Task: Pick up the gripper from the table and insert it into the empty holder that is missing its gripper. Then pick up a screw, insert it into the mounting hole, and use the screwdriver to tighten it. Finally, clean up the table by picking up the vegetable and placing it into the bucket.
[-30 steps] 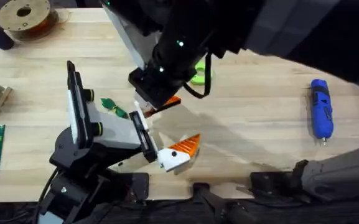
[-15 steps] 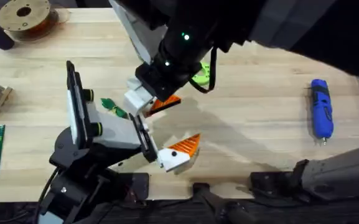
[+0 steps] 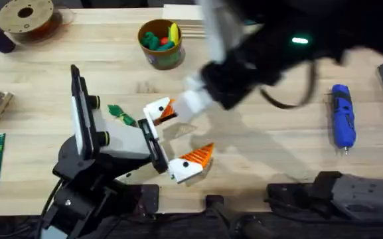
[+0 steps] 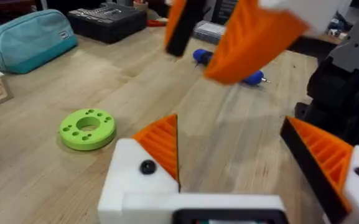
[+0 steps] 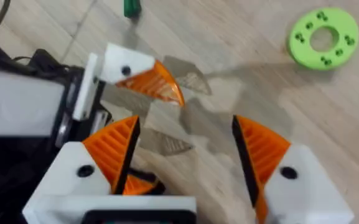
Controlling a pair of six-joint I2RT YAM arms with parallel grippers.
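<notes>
Right arm reaches across the desk (image 3: 264,146) from the upper right as a dark, blurred mass, its right hand (image 5: 185,162) empty with fingers spread apart, hovering just above the left hand (image 3: 171,143); the left arm extends from its lower-left base, wrist rolled, fingers apart. The gripper (image 3: 166,110), orange, sits seated in the white holder (image 3: 154,110) on the left hand's far finger. Screwdriver (image 3: 342,123) lies far right on the desk, bucket (image 3: 160,43) stands at the far edge, vegetable (image 3: 121,114) lies beside the left arm.
</notes>
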